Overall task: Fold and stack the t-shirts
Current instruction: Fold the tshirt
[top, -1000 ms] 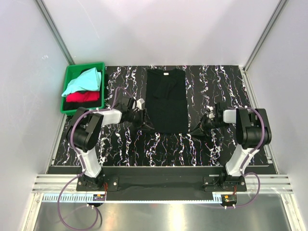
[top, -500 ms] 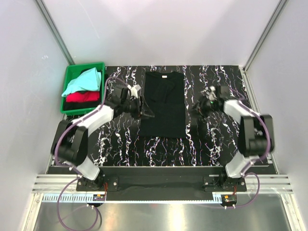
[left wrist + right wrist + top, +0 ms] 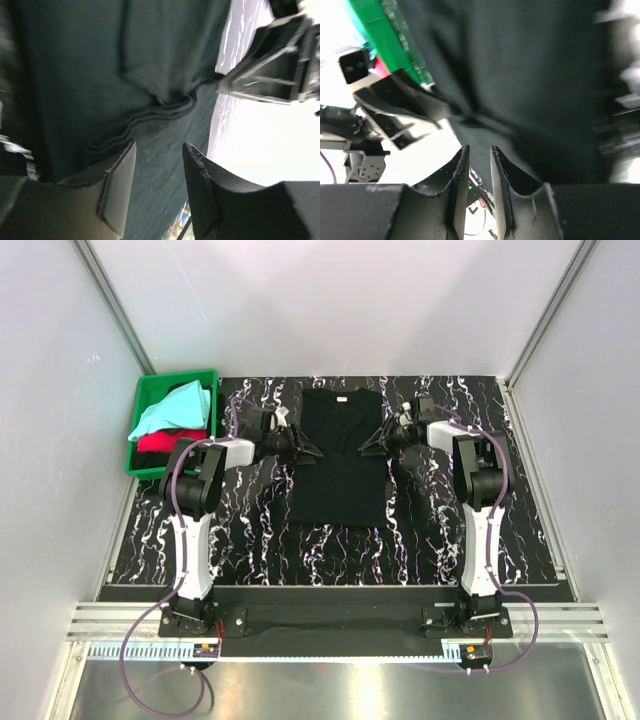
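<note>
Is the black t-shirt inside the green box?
No, the black t-shirt lies spread on the tabletop, outside the green crate holding an aqua shirt and a red shirt.

Plain black t-shirt [image 3: 340, 470], aqua t-shirt [image 3: 172, 410], red t-shirt [image 3: 172, 442], green crate [image 3: 180, 375], black tabletop [image 3: 330, 550] streaked white

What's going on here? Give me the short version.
A large black short-sleeved t-shirt lies on the black white-streaked tabletop, sides apparently folded in. The left gripper and right gripper sit at its opposite edges, toward the collar end; the left is open, the right unclear. A pale aqua shirt and a red shirt lie in the green plastic crate.
</note>
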